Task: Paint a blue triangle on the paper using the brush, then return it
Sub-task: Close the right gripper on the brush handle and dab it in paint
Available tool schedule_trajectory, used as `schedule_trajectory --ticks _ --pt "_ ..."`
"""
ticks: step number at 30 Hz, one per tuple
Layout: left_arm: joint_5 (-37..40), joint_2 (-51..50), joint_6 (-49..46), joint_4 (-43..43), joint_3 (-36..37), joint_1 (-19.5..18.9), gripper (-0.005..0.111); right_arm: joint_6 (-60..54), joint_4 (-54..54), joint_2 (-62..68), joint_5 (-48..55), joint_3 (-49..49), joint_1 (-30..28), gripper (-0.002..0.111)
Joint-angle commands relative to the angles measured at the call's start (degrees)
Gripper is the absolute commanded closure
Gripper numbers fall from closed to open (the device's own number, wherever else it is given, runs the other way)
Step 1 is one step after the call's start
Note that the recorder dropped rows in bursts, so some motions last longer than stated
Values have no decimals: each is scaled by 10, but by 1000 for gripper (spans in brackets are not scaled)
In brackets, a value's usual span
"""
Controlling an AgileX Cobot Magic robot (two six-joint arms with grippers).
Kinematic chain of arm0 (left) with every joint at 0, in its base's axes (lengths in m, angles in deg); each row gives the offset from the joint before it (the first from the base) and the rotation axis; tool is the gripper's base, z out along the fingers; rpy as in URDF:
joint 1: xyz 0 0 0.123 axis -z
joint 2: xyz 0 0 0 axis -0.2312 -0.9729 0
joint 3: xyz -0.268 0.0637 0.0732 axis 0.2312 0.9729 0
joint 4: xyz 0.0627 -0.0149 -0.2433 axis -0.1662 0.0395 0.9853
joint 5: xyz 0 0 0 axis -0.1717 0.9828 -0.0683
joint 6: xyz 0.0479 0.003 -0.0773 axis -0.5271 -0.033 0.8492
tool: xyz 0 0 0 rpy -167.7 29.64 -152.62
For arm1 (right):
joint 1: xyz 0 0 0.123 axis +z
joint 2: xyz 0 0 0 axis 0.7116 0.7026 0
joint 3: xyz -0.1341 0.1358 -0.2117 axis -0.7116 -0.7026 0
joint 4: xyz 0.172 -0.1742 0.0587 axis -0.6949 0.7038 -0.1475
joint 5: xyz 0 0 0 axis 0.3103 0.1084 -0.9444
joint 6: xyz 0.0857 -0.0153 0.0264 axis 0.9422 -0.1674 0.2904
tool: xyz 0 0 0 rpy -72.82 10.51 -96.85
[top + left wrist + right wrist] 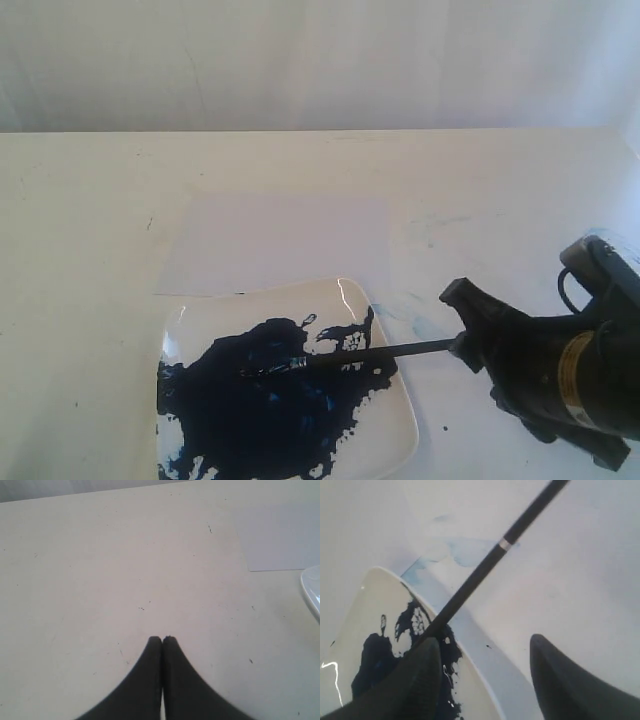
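Observation:
The brush (380, 352) lies across the white plate (402, 425), its bristles in the dark-blue paint puddle (250, 410) and its handle reaching off the plate's right edge. My right gripper (462, 322) sits at the handle's end, open. In the right wrist view the brush (485, 565) runs past one finger (420, 675) of the right gripper (485, 642), and the other finger stands well apart from it. Behind the plate lies the paper (280, 245), pale and unmarked. The blue triangle is not painted yet. My left gripper (162, 639) hovers shut over bare table.
Pale light-blue smears (435, 228) (425, 325) mark the table right of the paper, with more beside the plate. The left wrist view catches a corner of the paper (285, 537) and the plate's rim (312, 587). A pale wall stands behind the table.

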Motion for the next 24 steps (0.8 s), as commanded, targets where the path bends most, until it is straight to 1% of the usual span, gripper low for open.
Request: schedule_trajectory --ticks 1,4,6,13,20,24 --pt "-2 3 3 4 1 2 107 2 -97 44 -40 -1 -30 57" --pt "-2 3 3 4 1 2 107 2 -119 77 -110 2 -54 57" --pt "-2 3 3 4 1 2 107 2 -119 99 -134 10 -63 57" --pt "-2 3 3 4 1 2 107 2 -119 174 -133 59 -70 57" --pt "-2 3 3 4 1 2 107 2 -119 222 -136 96 -70 57" --pt "-2 3 3 4 1 2 107 2 -131 243 -133 112 -70 64"
